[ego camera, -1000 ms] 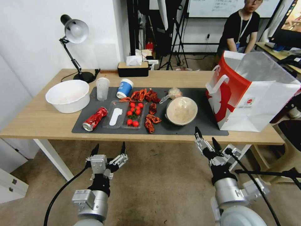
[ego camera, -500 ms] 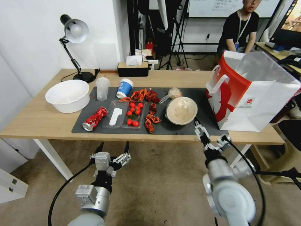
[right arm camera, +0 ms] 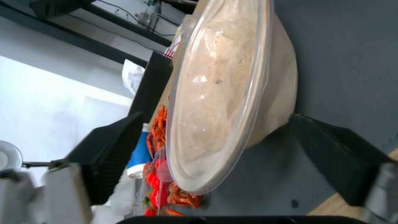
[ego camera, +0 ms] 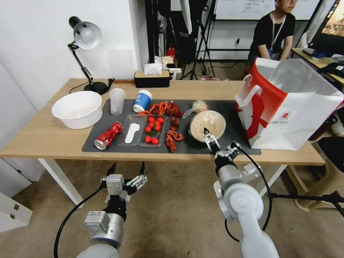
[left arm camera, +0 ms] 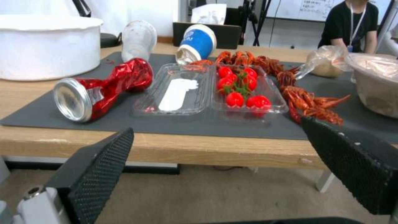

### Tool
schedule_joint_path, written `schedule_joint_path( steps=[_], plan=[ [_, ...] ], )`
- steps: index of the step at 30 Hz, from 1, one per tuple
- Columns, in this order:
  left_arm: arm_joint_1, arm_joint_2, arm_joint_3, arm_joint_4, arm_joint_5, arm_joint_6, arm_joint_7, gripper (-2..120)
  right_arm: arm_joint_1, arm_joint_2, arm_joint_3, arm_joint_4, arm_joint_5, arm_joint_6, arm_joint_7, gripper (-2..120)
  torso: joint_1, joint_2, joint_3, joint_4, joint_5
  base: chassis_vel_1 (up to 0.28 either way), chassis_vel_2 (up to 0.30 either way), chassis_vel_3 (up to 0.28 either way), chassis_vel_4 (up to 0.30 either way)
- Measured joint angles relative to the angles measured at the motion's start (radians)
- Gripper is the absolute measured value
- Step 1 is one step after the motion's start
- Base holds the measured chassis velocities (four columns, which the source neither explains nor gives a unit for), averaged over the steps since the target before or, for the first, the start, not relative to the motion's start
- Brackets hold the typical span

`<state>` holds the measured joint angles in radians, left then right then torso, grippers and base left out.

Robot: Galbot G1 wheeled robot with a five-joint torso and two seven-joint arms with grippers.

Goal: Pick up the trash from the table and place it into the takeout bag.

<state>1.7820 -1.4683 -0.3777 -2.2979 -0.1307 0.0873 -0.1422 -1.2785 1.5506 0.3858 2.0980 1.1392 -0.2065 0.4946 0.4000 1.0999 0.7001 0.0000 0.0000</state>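
Right hand (ego camera: 211,138): spread wide at the near rim of the beige bowl (ego camera: 208,125), one finger each side. Crayfish shells (ego camera: 173,138) crowd the bowl's left. Bare mat (ego camera: 234,122) lies between bowl and takeout bag (ego camera: 286,107). Bench (ego camera: 43,138) near edge open before left hand (ego camera: 125,172).

White wall (ego camera: 39,46) behind the work area on the left; floor (ego camera: 172,200) was a mottled grey-brown surface. A black desk lamp (ego camera: 85,36) with a grey shade stood by the wall, and a dark tissue box (ego camera: 152,79) with a light lid sat further along. Behind stood black tripods and stands (ego camera: 200,39), a whiteboard (ego camera: 247,9) on the rear wall, a second desk (ego camera: 315,59) at far right, and white cabinet drawers (ego camera: 12,211) low on the left.
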Motion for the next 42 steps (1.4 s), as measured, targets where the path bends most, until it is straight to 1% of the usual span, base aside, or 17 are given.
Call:
schedule_joint_path(
  steps=[1,4,9,11,13,19,20,24,25,28,30,34,35,36,38,39,42],
  plan=[
    [0.0,0.0,0.0,0.0,0.0,0.0,0.0,100,0.0,0.0,0.0,0.0,0.0,0.0,0.0,92,0.0,0.0,0.0,0.0,0.0,0.0,0.0,0.0,0.0],
    [0.002,-0.002,0.004,-0.004,0.0,0.008,0.0,100,0.006,-0.002,0.003,-0.004,0.03,-0.002,0.015,78,0.0,0.0,0.0,0.0,0.0,0.0,0.0,0.0,0.0],
    [0.003,-0.003,0.01,-0.019,-0.001,0.018,0.0,100,0.006,0.002,0.004,-0.003,0.031,-0.002,0.021,67,0.0,0.0,0.0,-0.0001,0.0002,0.0,0.0,0.0,0.0],
    [0.001,-0.002,0.01,-0.018,-0.001,0.018,0.0,100,-0.001,0.004,0.008,0.002,0.032,-0.002,0.022,58,0.0,0.0,0.0,0.0,0.0001,0.0,0.0,0.0,0.0],
    [0.002,-0.002,0.011,-0.017,-0.001,0.018,0.0,100,-0.004,0.004,0.01,0.004,0.033,-0.002,0.022,55,0.0,0.0,0.0,-0.0001,0.0001,0.0,0.0,0.0,0.0],
    [0.009,-0.005,0.01,-0.018,0.001,0.022,0.001,100,0.001,-0.015,0.024,0.008,0.059,-0.004,0.03,33,0.0,0.0,0.0,0.0,0.0001,0.0,0.0,0.0,0.0],
    [0.009,-0.005,0.01,-0.018,0.001,0.022,0.001,100,0.001,-0.015,0.024,0.008,0.059,-0.004,0.03,33,0.0,0.0,0.0,0.0,0.0001,0.0,0.0,0.0,0.0],
    [0.008,-0.008,0.007,-0.017,0.004,0.023,0.004,100,0.004,-0.033,0.034,0.008,0.073,-0.005,0.032,13,0.0,0.0,0.0,0.0,0.0001,0.0,0.0,0.0,0.0],
    [0.008,-0.008,0.007,-0.017,0.004,0.023,0.004,100,0.004,-0.033,0.034,0.008,0.073,-0.005,0.032,13,0.0,0.0,0.0,0.0,0.0001,0.0,0.0,0.0,0.0],
    [0.005,-0.01,0.007,-0.011,0.011,0.025,0.007,100,0.003,-0.051,0.046,0.01,0.064,-0.005,0.021,2,0.0,0.0,0.0,0.0001,0.0002,0.0,0.0,0.0,0.0],
    [0.003,-0.01,0.007,-0.01,0.011,0.025,0.008,100,0.001,-0.061,0.053,0.015,0.032,-0.003,0.002,0,0.0,0.0,0.0,0.0,0.0002,0.0,0.0,0.0,0.0],
    [0.0,-0.011,0.009,-0.01,0.01,0.03,0.008,100,-0.012,-0.12,0.076,0.056,-0.158,0.038,-0.134,0,0.0,0.0,0.0,0.0001,0.0002,0.0,0.0,0.0,0.0],
    [0.0,-0.011,0.009,-0.01,0.01,0.03,0.008,100,-0.012,-0.12,0.076,0.056,-0.158,0.038,-0.134,0,0.0,0.0,0.0,0.0001,0.0002,0.0,0.0,0.0,0.0],
    [0.0,-0.01,0.009,-0.01,0.01,0.035,0.008,100,-0.016,-0.147,0.087,0.071,-0.217,0.054,-0.181,0,0.0,0.0,0.0,0.0,0.0001,0.0,0.0,0.0,0.0],
    [0.002,-0.011,0.011,-0.01,0.009,0.038,0.007,100,-0.022,-0.24,0.139,0.114,-0.409,0.116,-0.303,0,0.0,0.0,0.0,-0.0001,0.0002,0.0,0.0,0.0,0.0],
    [0.002,-0.011,0.011,-0.01,0.009,0.038,0.007,100,-0.022,-0.24,0.139,0.114,-0.409,0.116,-0.303,0,0.0,0.0,0.0,-0.0001,0.0002,0.0,0.0,0.0,0.0],
    [0.007,-0.011,0.012,-0.01,0.008,0.038,0.006,100,-0.01,-0.345,0.203,0.166,-0.552,0.177,-0.334,0,0.0,0.0,0.0,-0.0002,0.0003,0.0,0.0,0.0,0.0]
  ],
)
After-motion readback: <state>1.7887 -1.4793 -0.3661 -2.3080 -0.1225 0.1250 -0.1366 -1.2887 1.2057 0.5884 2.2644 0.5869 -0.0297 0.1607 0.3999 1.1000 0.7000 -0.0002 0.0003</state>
